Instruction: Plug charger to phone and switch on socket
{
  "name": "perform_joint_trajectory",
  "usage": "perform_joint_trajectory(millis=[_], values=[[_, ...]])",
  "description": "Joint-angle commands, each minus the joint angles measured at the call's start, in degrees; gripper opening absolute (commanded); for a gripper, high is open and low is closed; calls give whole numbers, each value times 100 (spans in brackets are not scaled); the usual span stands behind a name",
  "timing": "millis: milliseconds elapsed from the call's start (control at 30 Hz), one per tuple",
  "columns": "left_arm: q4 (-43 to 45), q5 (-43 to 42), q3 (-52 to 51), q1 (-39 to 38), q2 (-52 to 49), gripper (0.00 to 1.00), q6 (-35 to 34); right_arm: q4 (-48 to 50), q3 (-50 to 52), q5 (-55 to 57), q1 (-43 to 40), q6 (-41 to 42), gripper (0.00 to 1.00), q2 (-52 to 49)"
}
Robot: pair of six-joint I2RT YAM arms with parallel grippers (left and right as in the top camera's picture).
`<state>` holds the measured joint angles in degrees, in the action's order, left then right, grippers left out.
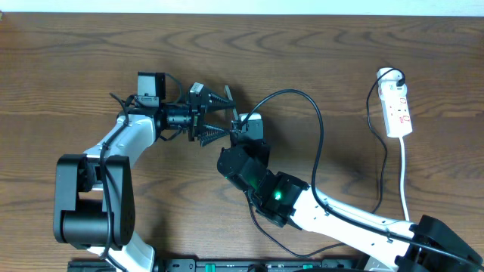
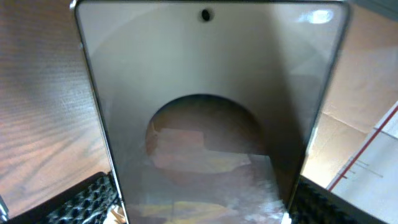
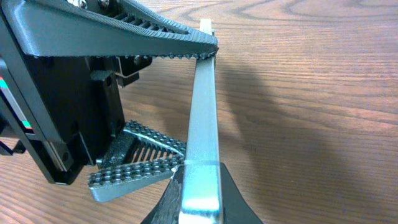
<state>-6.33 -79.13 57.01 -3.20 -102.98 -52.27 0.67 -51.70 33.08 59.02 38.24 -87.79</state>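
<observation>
the left two-finger gripper (image 1: 225,115) is opening around the phone (image 2: 205,124), a flat rectangular slab with a glossy brownish face and a thin silver rim, which is up off the wooden table (image 1: 76,60) near the middle. in the left wrist view the phone's face fills the frame, with the black ribbed pads (image 2: 87,202) at its two long sides at the bottom corners. in the right wrist view the same serrated fingers are open above and below the slab, and it is seen edge-on. the right gripper (image 1: 240,125) is at the phone's end, with dark shapes flanking the silver rim at the bottom of its own view; whether it is closed on anything cannot be told, and no connector can be made out. the charger (image 1: 318,128), a long thin black cable, arcs from that gripper up and round to the right, then back toward the right arm. well apart, at the table's right edge, lies the socket (image 1: 398,106), a narrow white power strip with red markings, its white cord (image 1: 404,181) trailing toward the near edge.
</observation>
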Motion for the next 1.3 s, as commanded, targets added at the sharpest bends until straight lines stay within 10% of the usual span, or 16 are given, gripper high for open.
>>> perform_joint_trajectory(millis=[0,700,1267], values=[[7,-227,0,-63,-28,100,94,72,-92,-192,22,15,1,101],[1178,-293,2,400,-17,98,-643,-251,-92,-195,-295,120,1,542],[2037,-1102,-166,1965,2404,98,-125,-2629,-90,-911,-1672,2691,1,1071]])
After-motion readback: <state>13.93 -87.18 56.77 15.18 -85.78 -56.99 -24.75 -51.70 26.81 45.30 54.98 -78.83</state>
